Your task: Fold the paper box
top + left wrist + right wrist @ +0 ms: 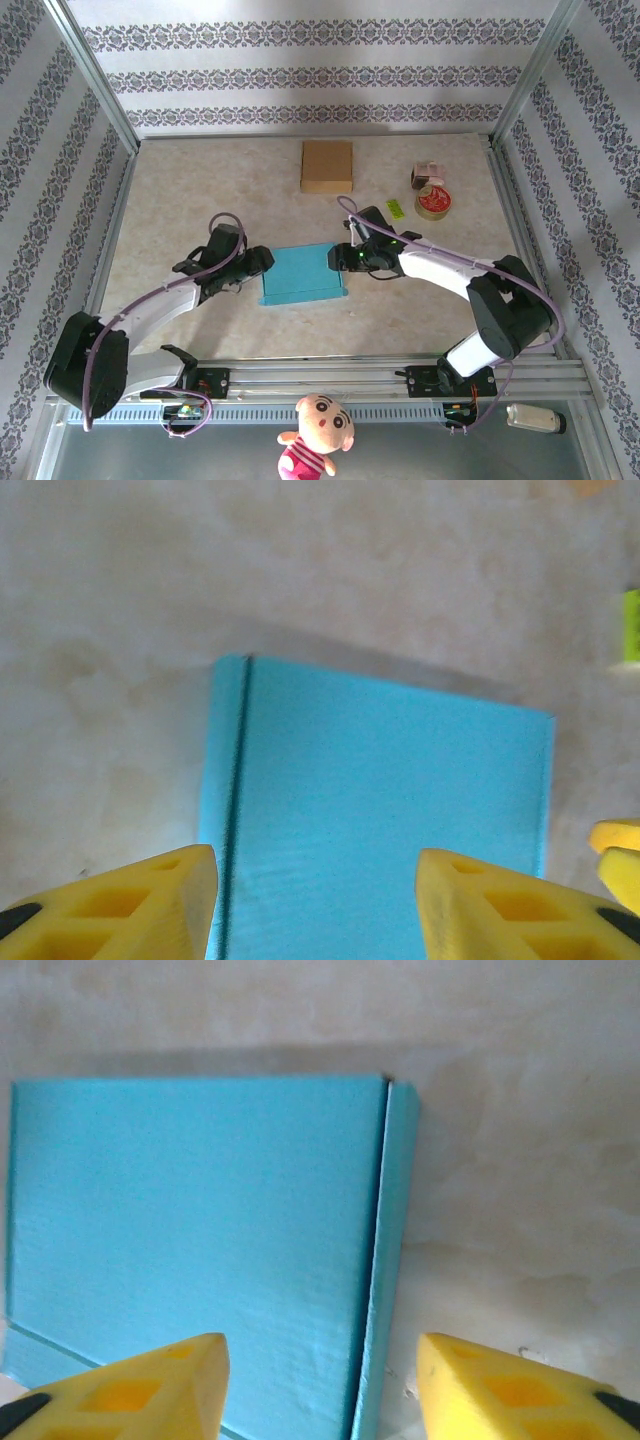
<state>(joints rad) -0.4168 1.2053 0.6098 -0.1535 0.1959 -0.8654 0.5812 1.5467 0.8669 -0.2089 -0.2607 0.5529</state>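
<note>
The blue paper box (303, 274) lies flat in the middle of the desk (200, 180), between my two arms. It is a plain sky-blue rectangle with a smooth top panel (faintly ribbed up close), and a dark crease sets off a narrow strip along one edge. My left fingers (140, 905) stand apart above one end. My right fingers (500, 1385) stand apart above the other, clamped on nothing.

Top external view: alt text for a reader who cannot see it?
A blue paper box lies flat on the table, the left gripper at its left edge and the right gripper at its right edge. Farther back sit a brown cardboard box and a roll of tape.
</note>
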